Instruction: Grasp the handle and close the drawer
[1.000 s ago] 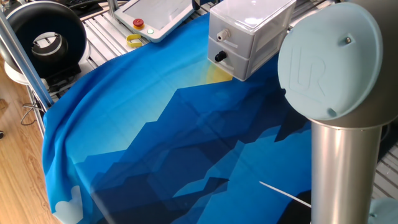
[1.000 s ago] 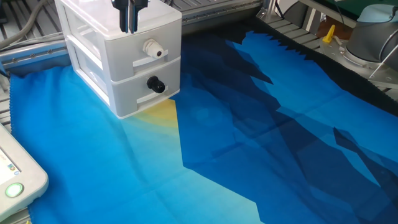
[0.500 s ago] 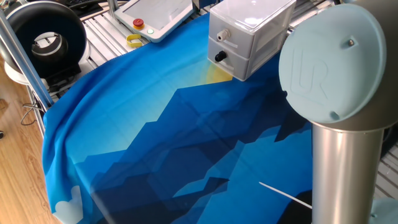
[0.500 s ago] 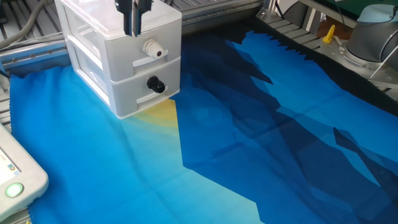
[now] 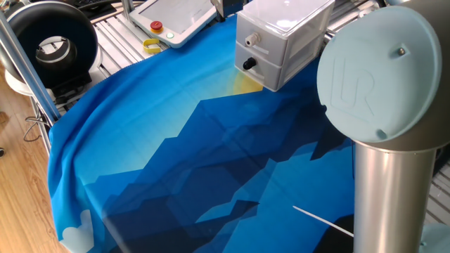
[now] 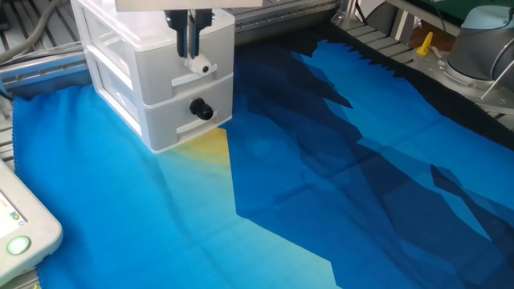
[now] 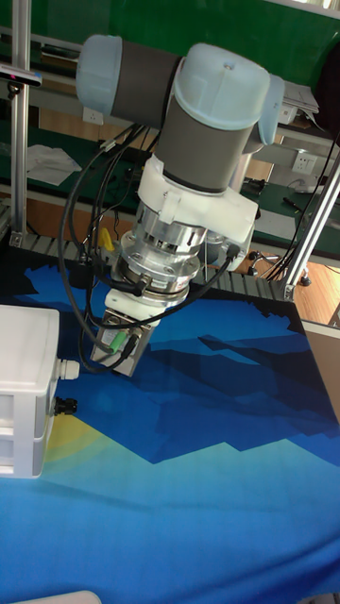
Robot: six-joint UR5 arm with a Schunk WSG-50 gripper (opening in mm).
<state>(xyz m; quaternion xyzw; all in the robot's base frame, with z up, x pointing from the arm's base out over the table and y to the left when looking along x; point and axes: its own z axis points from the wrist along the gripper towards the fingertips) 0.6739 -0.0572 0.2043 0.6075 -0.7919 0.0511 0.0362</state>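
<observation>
The drawer (image 6: 183, 66) is the upper one of a small white plastic unit and carries the handle (image 6: 199, 64), a small white knob. In one fixed view the handle (image 5: 252, 40) sits above the other drawer's black knob (image 5: 248, 64). My gripper (image 6: 188, 54) hangs in front of the drawer's face, its dark fingertips just above and left of the handle. A narrow gap shows between the fingers, with nothing held. The gripper (image 5: 219, 10) only peeks in at the top of one fixed view. In the tall view the handle (image 7: 66, 369) lies just left of the gripper body.
The unit stands on a blue patterned cloth (image 6: 321, 160). A black knob (image 6: 201, 109) marks the lower drawer. A white pendant with a red button (image 5: 176, 17) and a yellow piece (image 5: 151, 46) lie beyond the cloth. The arm's big joint (image 5: 383, 70) blocks the right side.
The gripper moved slightly across the drawer's front and came down, ending just above the white handle. The drawer unit has not moved.
</observation>
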